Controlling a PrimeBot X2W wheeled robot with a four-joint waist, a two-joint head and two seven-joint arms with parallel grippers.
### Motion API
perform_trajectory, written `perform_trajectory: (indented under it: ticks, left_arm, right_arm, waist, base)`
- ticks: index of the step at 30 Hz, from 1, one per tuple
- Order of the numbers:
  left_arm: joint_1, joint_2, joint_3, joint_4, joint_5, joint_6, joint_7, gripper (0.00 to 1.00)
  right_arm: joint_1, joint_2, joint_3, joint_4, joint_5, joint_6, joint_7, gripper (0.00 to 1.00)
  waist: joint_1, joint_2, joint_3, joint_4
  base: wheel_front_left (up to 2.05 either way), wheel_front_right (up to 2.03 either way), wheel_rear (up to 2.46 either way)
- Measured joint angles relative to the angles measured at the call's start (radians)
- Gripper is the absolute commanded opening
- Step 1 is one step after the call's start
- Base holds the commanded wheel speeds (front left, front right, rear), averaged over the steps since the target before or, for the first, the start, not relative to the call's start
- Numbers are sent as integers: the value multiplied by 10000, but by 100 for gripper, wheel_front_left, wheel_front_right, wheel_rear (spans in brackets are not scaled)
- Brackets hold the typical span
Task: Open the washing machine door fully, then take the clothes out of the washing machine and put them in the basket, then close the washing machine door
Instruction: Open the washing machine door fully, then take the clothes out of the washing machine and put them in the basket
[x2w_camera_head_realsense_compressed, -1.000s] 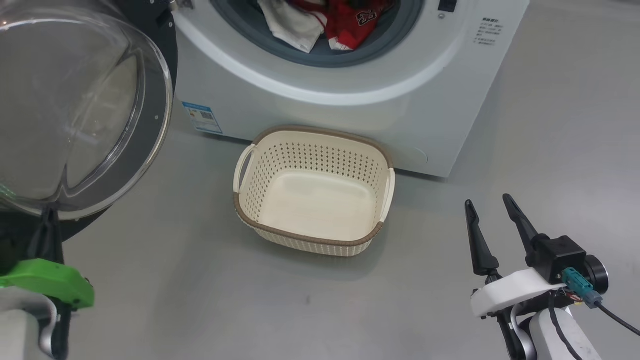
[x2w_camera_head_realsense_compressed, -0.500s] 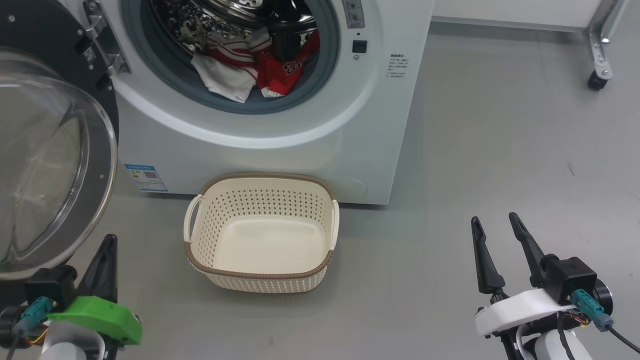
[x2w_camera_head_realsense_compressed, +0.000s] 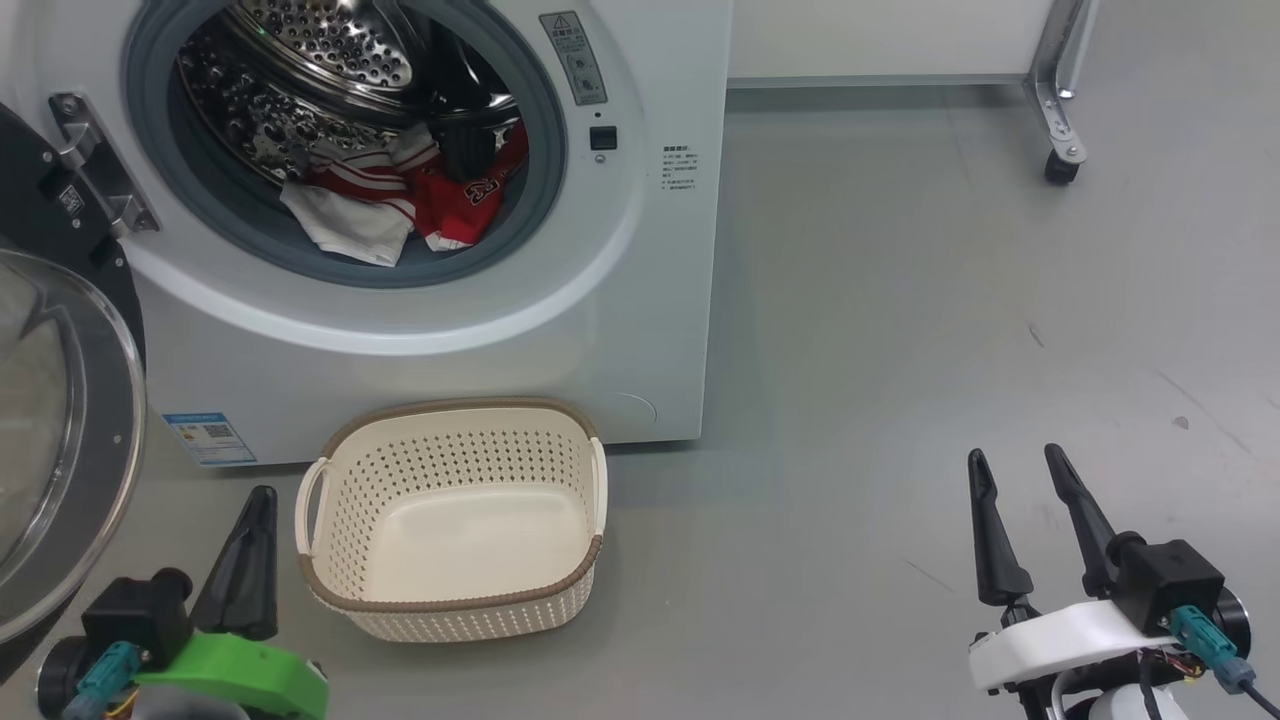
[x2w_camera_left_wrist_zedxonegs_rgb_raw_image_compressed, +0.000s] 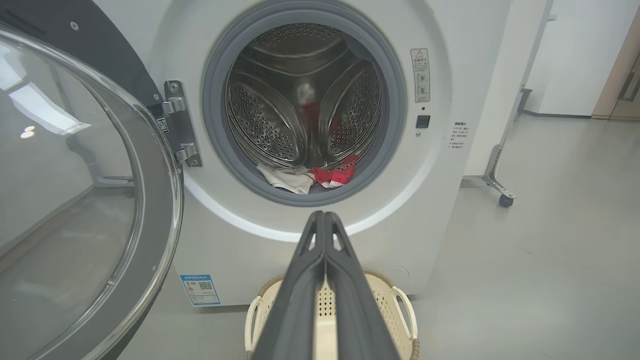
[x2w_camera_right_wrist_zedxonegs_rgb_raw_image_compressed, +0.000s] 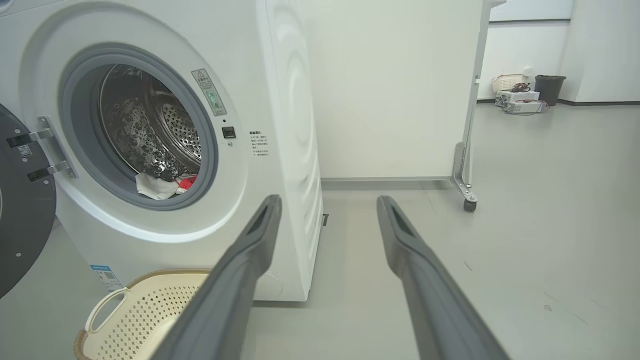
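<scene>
Head view showed the clothes (x2w_camera_head_realsense_compressed: 390, 195), red jersey fabric tangled with white red-striped cloth, heaped at the front lip of the steel drum (x2w_camera_head_realsense_compressed: 330, 40) inside the washing machine (x2w_camera_head_realsense_compressed: 640, 330); the washing machine door (x2w_camera_head_realsense_compressed: 70, 440), black-rimmed around bulging clear glass, stood swung wide at the left; the basket (x2w_camera_head_realsense_compressed: 455, 407) sat just before the washer; the left gripper (x2w_camera_head_realsense_compressed: 262, 497), beside the basket, was pressed closed on nothing; the right gripper (x2w_camera_head_realsense_compressed: 1015, 458) was spread wide, holding nothing; smooth grey floor (x2w_camera_head_realsense_compressed: 900, 350) ran back to a castered metal frame (x2w_camera_head_realsense_compressed: 1058, 150).

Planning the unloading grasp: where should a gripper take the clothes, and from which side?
Pinch the white fold of the clothes that rests on the grey seal. Come straight in from the front: that bunched edge lies nearest the opening, so it is probably the easiest to reach.
</scene>
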Motion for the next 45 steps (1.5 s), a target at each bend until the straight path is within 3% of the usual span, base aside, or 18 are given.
perform_trajectory:
  ticks: [1,2,3,4,45]
  left_arm:
    - [44,-56,-33,-36,0,0,0,0]
    - [86,-113,-29,-77,0,0,0,21]
    - [136,-182,-2,-159,0,0,0,78]
    - [167,-232,25,-207,-2,0,-6,100]
    - [938,-416,228,-1024,203,-2,-8,100]
  right_arm:
    - [43,2,-50,-59,0,0,0,100]
    - [84,2,-81,-92,0,-2,0,100]
    - [133,2,-105,-105,2,-2,0,100]
    - [158,4,-113,-107,4,-2,0,100]
    - [448,44,-207,-397,73,2,0,100]
  waist:
    - [0,0,-15,-45]
    - [0,0,-26,-77]
    - [0,0,-34,-97]
    - [0,0,-37,-110]
    - [0,0,3,89]
  base:
    - [0,0,0]
    - [0,0,0]
    - [0,0,0]
    - [0,0,0]
    - [0,0,0]
